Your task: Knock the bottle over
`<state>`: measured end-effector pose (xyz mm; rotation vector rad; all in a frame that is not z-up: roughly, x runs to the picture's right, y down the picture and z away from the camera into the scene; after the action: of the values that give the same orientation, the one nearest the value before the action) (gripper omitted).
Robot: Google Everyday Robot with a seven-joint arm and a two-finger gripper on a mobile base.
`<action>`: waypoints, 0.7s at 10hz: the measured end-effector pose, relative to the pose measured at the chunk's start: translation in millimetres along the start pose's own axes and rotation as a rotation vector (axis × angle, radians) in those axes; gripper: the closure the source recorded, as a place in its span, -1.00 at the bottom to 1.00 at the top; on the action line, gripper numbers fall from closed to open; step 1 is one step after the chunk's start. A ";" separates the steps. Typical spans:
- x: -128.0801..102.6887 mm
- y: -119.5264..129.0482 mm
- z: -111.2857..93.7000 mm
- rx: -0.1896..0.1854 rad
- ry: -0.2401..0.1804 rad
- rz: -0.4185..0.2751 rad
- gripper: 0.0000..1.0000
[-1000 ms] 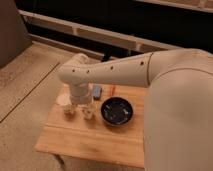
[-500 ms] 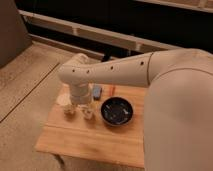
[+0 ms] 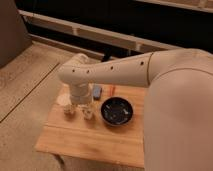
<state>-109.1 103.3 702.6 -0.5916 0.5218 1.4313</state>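
The small, slim, pale thing above the wooden table point(image 3: 95, 142), just left of the dark bowl point(image 3: 116, 111), is a finger of my gripper. My white arm reaches in from the right. Its wrist points down over the table's back left part. The gripper point(image 3: 80, 104) hangs under the wrist, its two open fingers in plain view left of the bowl. The wider pale thing further left is the gripper's other finger.
A flat blue oblong thing point(image 3: 97, 91) lies behind the bowl, with a small red thing point(image 3: 111, 90) beside it. The table's left edge is near the gripper's left finger. My arm's bulk covers the table's right side. Carpeted floor lies to the left.
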 end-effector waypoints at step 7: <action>-1.8 0.3 -0.8 0.004 -0.008 -0.004 -0.30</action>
<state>-109.5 101.4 703.2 -0.5834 0.5171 1.4278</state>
